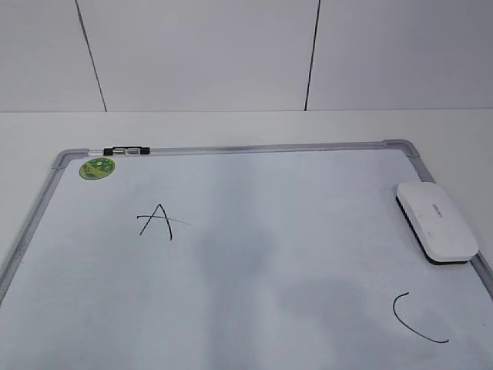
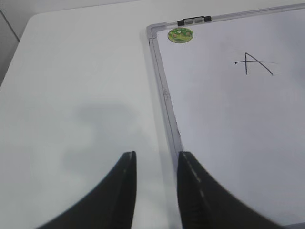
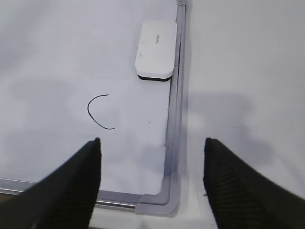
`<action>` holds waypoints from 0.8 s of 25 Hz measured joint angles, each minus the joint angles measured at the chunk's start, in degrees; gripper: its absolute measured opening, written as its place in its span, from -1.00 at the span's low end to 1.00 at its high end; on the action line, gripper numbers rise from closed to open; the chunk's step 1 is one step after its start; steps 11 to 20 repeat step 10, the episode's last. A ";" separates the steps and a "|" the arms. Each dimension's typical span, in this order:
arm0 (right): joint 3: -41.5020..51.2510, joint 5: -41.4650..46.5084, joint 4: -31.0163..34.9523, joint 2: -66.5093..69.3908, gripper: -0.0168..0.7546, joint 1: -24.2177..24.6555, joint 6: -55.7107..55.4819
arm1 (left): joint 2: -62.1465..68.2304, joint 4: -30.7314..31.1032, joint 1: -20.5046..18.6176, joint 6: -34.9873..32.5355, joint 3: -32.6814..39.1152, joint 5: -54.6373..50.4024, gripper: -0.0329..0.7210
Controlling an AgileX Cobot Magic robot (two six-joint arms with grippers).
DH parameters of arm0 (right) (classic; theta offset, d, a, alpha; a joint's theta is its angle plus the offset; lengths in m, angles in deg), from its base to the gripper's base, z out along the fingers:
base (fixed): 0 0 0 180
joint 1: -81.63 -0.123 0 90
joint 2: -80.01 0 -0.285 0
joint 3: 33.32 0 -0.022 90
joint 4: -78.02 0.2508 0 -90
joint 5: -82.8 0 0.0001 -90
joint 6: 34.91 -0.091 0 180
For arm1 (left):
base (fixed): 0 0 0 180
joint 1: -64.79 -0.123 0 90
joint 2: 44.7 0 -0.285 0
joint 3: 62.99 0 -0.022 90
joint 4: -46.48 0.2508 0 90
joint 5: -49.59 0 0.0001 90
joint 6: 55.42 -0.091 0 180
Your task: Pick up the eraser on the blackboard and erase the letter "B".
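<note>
The white eraser [image 1: 437, 221] lies on the whiteboard [image 1: 254, 270] against its right frame; it also shows in the right wrist view [image 3: 155, 49]. No letter "B" shows on the board; faint grey smudges lie in the middle. A small "A" [image 1: 156, 222] and a curved "C" [image 1: 416, 317] remain. My left gripper [image 2: 156, 157] is open and empty, above the board's left frame [image 2: 164, 95]. My right gripper [image 3: 152, 145] is wide open and empty, above the board's near right corner [image 3: 167, 202], well short of the eraser. Neither gripper shows in the exterior view.
A round green sticker [image 1: 97, 167] and a black-and-grey clip [image 1: 125, 151] sit at the board's far left corner. White table [image 1: 231, 127] surrounds the board, with a white panelled wall [image 1: 208, 54] behind it.
</note>
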 joint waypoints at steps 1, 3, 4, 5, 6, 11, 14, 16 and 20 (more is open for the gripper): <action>0.00 0.00 0.00 0.00 0.35 0.00 0.00 | 0.00 -0.11 0.00 0.00 0.00 0.00 -0.30; 0.00 0.00 0.00 0.00 0.35 0.00 0.00 | 0.00 -0.11 0.00 0.00 0.00 0.00 -0.30; 0.00 0.00 0.00 0.00 0.35 0.00 0.00 | 0.00 -0.14 0.00 0.00 0.00 0.00 -0.30; 0.00 0.00 0.00 0.00 0.35 0.00 0.00 | 0.00 -0.23 0.00 0.00 0.00 0.00 -0.30; 0.00 -0.04 0.00 0.00 0.35 0.00 0.00 | 0.00 -0.23 0.00 0.00 0.00 0.00 -0.30; 0.00 -0.04 0.00 0.00 0.35 0.00 0.00 | 0.00 -0.23 0.00 0.00 0.00 0.00 -0.30; 0.00 -0.04 0.00 0.00 0.35 0.00 0.00 | 0.00 -0.23 0.00 0.00 0.00 0.00 -0.30; 0.00 -0.04 0.00 0.00 0.35 0.00 0.00 | 0.00 -0.23 0.00 0.00 0.00 0.00 -0.30; 0.00 -0.04 0.00 0.00 0.35 0.00 0.00 | 0.00 -0.23 0.00 0.00 0.00 0.00 -0.30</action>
